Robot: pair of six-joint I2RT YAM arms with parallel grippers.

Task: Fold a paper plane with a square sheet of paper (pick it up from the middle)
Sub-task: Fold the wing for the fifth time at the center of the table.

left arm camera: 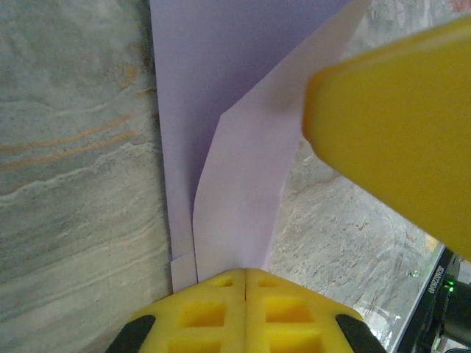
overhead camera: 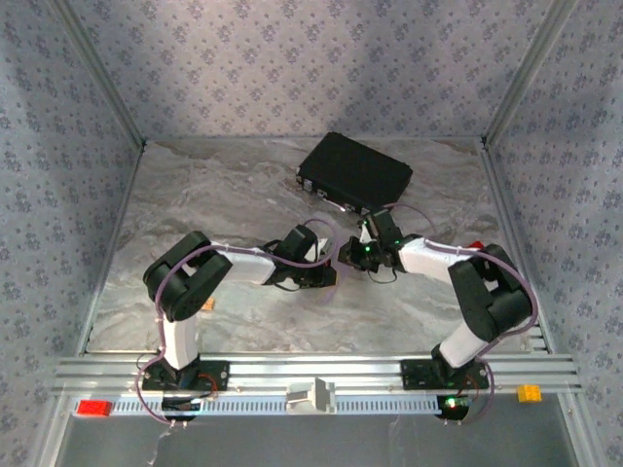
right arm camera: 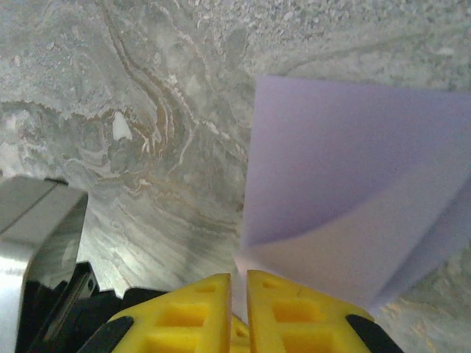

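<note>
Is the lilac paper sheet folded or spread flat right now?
Folded: the lilac paper sheet shows a paler flap overlapping a darker layer in both wrist views.

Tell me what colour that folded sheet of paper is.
The sheet of paper is a plain pale lilac-purple with no markings, and it shows best in the left wrist view.

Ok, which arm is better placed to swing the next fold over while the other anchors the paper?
Probably right: the right pincer is part open near the thin pale lilac paper sheet, with open marbled table beside it. The left pincer is shut on the layered folded edge, better suited to anchoring.
</note>
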